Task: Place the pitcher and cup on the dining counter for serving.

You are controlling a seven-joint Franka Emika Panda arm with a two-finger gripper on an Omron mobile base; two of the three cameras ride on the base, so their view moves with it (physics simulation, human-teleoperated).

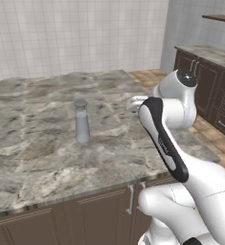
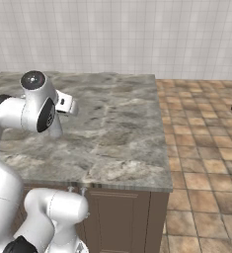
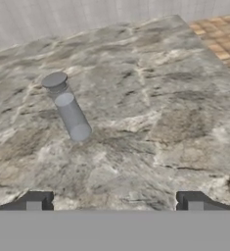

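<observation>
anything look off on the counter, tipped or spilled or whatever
Nothing stands out. The pitcher stands upright on the dining counter, with no spill around it. The end effector is open and empty, well apart from the pitcher.

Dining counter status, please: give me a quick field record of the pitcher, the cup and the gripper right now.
pitcher: standing upright on the dining counter, pitcher left of the arm
cup: none on this counter top
gripper: gripper open, holding nothing, fingers wide apart
gripper position: pulled back from the pitcher, looking down across the marble at it
contact: none between gripper and pitcher
floor: terracotta tile floor beyond the counter end
</observation>
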